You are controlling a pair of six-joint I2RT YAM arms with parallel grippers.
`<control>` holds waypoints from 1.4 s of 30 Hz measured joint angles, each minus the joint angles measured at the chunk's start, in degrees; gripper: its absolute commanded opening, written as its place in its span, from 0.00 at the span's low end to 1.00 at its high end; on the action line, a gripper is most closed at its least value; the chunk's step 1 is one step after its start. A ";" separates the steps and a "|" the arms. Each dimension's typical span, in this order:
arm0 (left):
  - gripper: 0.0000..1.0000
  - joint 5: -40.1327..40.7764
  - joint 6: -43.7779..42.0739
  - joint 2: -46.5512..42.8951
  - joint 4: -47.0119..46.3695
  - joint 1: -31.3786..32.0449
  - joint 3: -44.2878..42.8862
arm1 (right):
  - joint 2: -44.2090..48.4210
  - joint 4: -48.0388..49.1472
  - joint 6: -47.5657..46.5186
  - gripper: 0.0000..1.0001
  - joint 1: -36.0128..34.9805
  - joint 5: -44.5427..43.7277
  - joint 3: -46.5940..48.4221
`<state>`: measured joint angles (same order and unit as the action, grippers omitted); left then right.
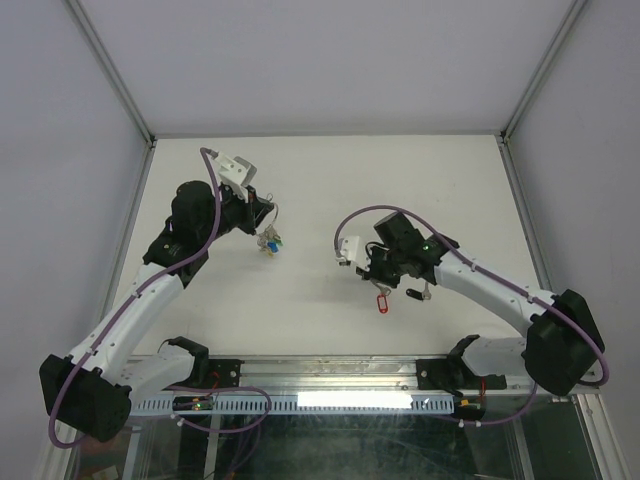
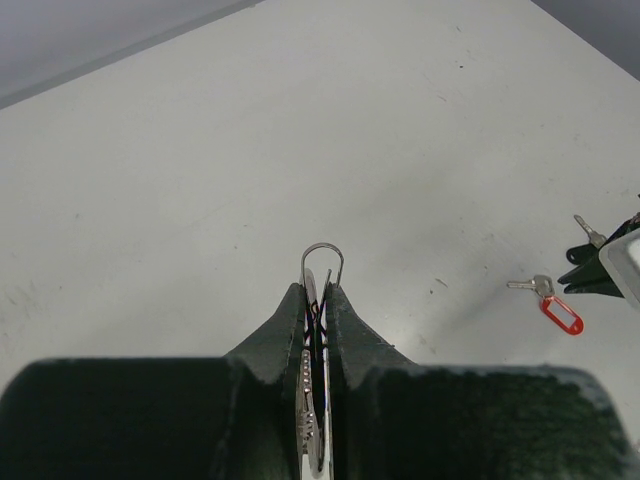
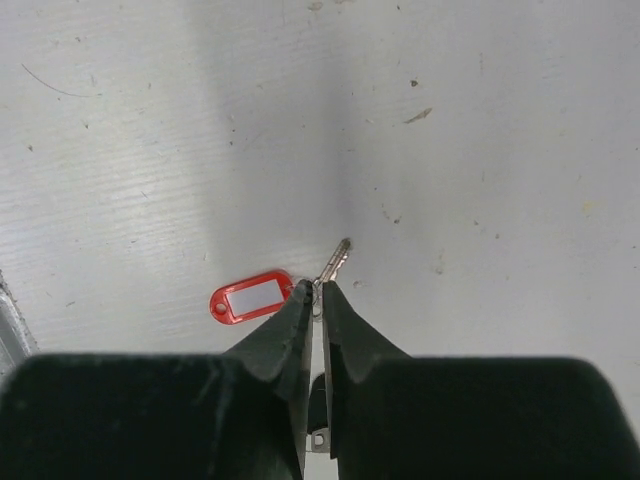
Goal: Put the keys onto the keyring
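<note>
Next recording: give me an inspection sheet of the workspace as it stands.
Surface: white table, faint scuffs and specks.
Job's things: keyring held in the left jaws; red-tagged key on the table below the right jaws; second key nearby, black tag.
Clutter: nothing seen.
Grippers: left gripper shut on keyring; right gripper nearly shut, empty.
Cables: purple cables along both arms.
Surroundings: white walls, metal frame posts.

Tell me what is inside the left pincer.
The keyring pokes its wire loop past the left pincer; a toothed key shows in the gap. The remaining bunch hangs below the pincer.
</note>
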<state>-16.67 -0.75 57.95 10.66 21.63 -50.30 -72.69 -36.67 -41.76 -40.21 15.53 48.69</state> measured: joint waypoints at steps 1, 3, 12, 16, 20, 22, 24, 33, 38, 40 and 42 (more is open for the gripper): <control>0.00 -0.04 0.02 0.07 0.00 0.00 0.00 | 0.11 0.02 0.17 0.23 0.00 -0.02 0.00; 0.00 -0.15 0.00 0.22 0.00 0.00 0.00 | -0.26 -0.55 -0.15 0.31 0.00 -0.70 0.07; 0.00 -0.46 0.00 0.61 0.00 -0.02 0.00 | -6.95 -5.27 -1.46 0.39 0.00 -6.21 0.76; 0.00 -0.68 0.00 0.63 -0.02 -0.37 0.00 | -7.85 -5.27 -1.53 0.40 0.00 -6.34 0.76; 0.00 -1.11 0.00 0.66 -0.02 -0.37 0.00 | -10.60 -5.20 -1.90 0.41 0.00 -6.32 0.87; 0.00 -1.40 0.00 0.68 -0.02 -0.37 0.00 | -12.04 -5.20 -2.05 0.41 0.00 -6.32 1.05; 0.00 -1.44 0.00 0.66 -0.02 -0.37 0.00 | -13.40 -5.20 -2.14 0.41 0.00 -6.32 1.46; 0.00 -1.46 0.00 0.68 -0.02 -0.39 0.00 | -16.48 -5.14 -2.05 0.27 0.37 -4.92 2.56; 0.00 -1.53 0.00 0.68 -0.02 -0.74 0.00 | -18.29 -5.22 -0.48 0.08 0.48 -1.73 4.55; 0.00 -1.51 0.00 0.68 -0.02 -0.74 0.00 | -19.26 -5.29 0.94 0.04 0.48 -0.59 5.53; 0.00 -1.53 0.00 0.68 -0.02 -0.74 0.00 | -20.22 -5.18 2.56 0.01 0.46 0.70 6.69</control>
<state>-18.20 -0.75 58.63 10.63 20.88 -50.30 -92.90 -41.85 -39.20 -39.75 16.23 55.37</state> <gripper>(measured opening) 0.037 0.055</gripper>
